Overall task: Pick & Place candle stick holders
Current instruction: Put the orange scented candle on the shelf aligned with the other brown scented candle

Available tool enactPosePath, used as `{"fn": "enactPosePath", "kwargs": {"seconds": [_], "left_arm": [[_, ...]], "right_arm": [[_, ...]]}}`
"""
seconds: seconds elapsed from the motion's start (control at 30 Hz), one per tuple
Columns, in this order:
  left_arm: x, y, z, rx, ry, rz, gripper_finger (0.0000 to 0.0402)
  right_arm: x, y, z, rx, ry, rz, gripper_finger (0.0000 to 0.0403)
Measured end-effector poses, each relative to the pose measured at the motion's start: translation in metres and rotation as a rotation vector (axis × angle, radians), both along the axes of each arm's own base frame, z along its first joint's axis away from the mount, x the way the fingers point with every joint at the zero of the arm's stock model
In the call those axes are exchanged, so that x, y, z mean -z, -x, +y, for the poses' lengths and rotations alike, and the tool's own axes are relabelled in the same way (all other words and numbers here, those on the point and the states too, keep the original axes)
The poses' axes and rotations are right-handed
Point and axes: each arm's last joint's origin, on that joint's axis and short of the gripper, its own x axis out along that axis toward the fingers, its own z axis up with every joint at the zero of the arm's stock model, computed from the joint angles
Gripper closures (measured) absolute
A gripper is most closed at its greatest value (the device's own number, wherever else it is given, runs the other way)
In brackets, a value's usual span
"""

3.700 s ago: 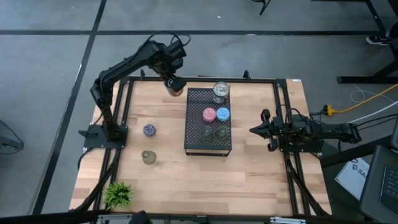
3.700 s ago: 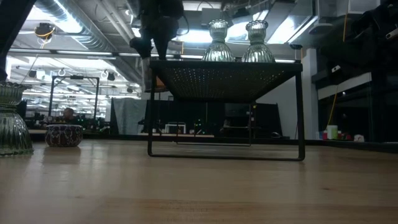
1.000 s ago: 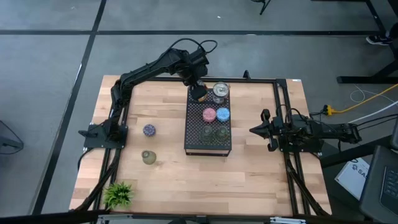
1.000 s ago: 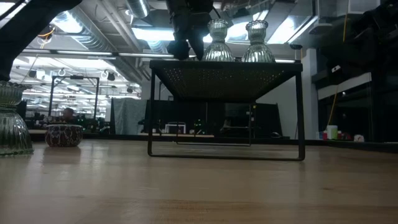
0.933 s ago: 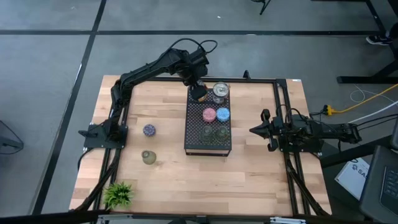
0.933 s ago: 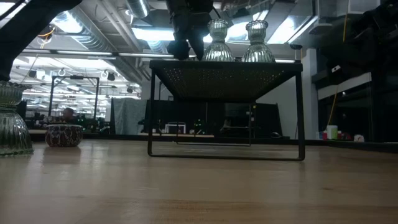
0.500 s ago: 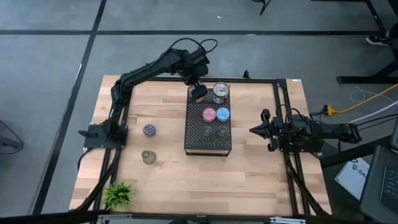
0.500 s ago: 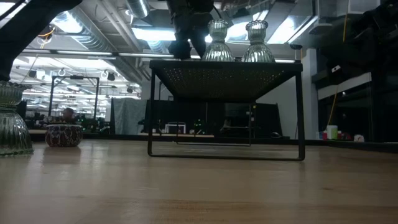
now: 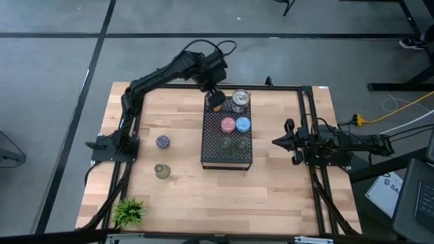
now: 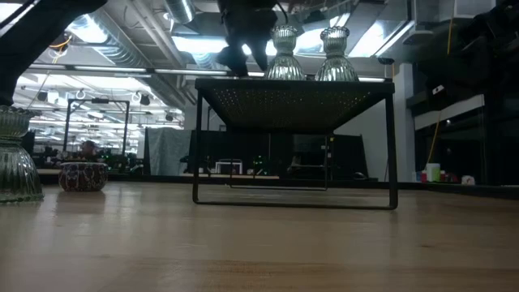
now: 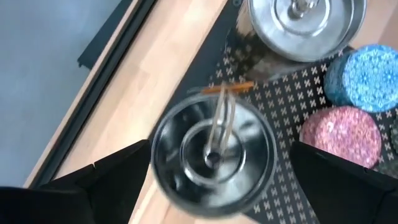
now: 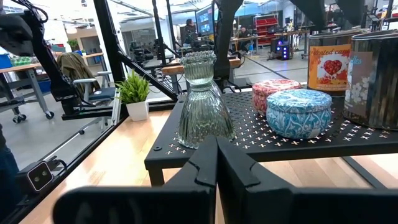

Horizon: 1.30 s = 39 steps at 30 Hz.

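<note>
Your left end effector (image 9: 216,99) hangs over the far left corner of the black perforated tray (image 9: 227,154), fingers spread wide and pinching nothing. Directly under it sits a silvery candle stick holder (image 11: 213,157), right at the tray's edge, with bare bench (image 9: 173,122) just beyond that edge. Just beside it, further along the tray's far rim, stands a second silvery holder (image 9: 241,99). Beyond those, toward the tray's middle, a pink holder (image 9: 228,125) and a blue holder (image 9: 243,124) sit touching or nearly so, with two green glass holders (image 9: 232,144) past them.

Well away from the left end effector, on open bench, you have a small purple-patterned holder (image 9: 163,141) and an olive holder (image 9: 161,171), each with free room around it.

Your right end effector (image 9: 277,141) waits beside the tray's right edge, fingers pressed together.
</note>
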Motion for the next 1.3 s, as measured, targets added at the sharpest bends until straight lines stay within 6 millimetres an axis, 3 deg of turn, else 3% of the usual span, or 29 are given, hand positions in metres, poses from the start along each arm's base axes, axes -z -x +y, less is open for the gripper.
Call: {"fn": "enactPosePath", "kwargs": {"seconds": [0.17,0.47,1.3], "left_arm": [[-0.013,0.012,0.001,-0.03,0.015,0.019,0.0027],[-0.014,0.024,0.003,-0.064,0.039,0.075,0.0078],[-0.011,0.027,0.005,-0.036,0.034,0.114,0.0323]], "right_arm": [[0.0,0.0,0.0,0.001,0.0,0.0,0.0398],[0.0,0.0,0.0,0.0,0.0,0.0,0.0398],[0.0,0.0,0.0,0.001,0.0,0.0,0.0397]]}}
